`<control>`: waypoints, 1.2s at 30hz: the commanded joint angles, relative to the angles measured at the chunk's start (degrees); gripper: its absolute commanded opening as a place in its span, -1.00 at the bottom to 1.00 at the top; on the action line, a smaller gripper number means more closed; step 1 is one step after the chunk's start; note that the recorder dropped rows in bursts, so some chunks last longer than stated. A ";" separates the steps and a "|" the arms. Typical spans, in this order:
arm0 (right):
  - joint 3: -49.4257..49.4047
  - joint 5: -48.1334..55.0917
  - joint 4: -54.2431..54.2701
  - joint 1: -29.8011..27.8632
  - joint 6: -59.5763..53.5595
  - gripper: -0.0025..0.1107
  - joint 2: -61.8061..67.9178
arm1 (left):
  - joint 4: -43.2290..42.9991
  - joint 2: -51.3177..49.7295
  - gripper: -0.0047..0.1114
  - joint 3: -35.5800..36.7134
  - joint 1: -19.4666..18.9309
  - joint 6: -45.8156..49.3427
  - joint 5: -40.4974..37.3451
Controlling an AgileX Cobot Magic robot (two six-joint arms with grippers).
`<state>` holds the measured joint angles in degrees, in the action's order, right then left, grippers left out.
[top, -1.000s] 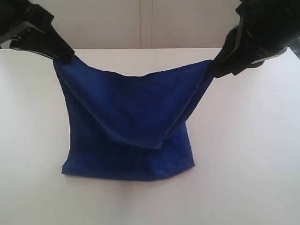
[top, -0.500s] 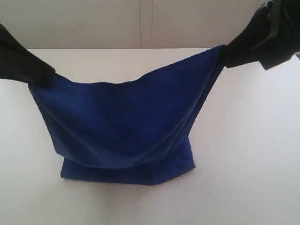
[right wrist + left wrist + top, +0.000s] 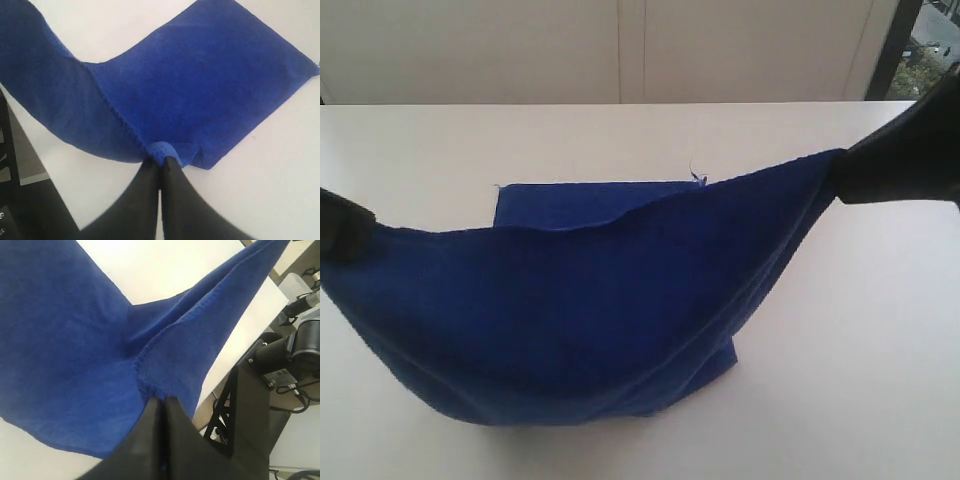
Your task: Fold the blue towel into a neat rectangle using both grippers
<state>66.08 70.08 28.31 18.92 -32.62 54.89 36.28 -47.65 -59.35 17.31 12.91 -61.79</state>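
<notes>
The blue towel [image 3: 590, 310] hangs in a sagging sling between both grippers, raised above the white table [image 3: 840, 340]. Its far end still lies flat on the table [image 3: 580, 203], with a loose thread at the far corner. My left gripper [image 3: 342, 228] is at the left edge of the exterior view, shut on one towel corner [image 3: 155, 385]. My right gripper [image 3: 845, 180] is at the right edge, shut on the other corner [image 3: 161, 150]. In both wrist views the black fingers [image 3: 172, 415] [image 3: 175, 175] pinch a bunched bit of the cloth, the left gripper [image 3: 162, 399] and the right gripper [image 3: 161, 160] alike.
White table spreads around the towel on all sides. A pale wall panel [image 3: 630, 50] runs behind the far edge. A window strip shows at the top right [image 3: 930, 40]. The left wrist view shows a black arm base and stand [image 3: 265, 390] beside the table.
Both grippers have moved outward and toward the camera with the towel corners. The held edge has come forward, uncovering the flat far end of the towel on the table.
</notes>
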 commanded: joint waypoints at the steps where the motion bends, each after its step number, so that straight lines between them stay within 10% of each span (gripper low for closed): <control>1: -1.54 -0.11 0.57 0.03 1.30 -0.96 -2.73 | 2.30 0.99 -0.92 2.81 -0.05 -0.68 -1.25; 36: -0.07 -0.11 0.06 0.03 -1.67 -0.96 7.04 | 2.60 -7.05 -0.92 8.66 -0.05 3.90 18.37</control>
<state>64.40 69.99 28.07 18.92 -33.79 64.31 37.53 -54.92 -51.16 17.31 16.53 -41.98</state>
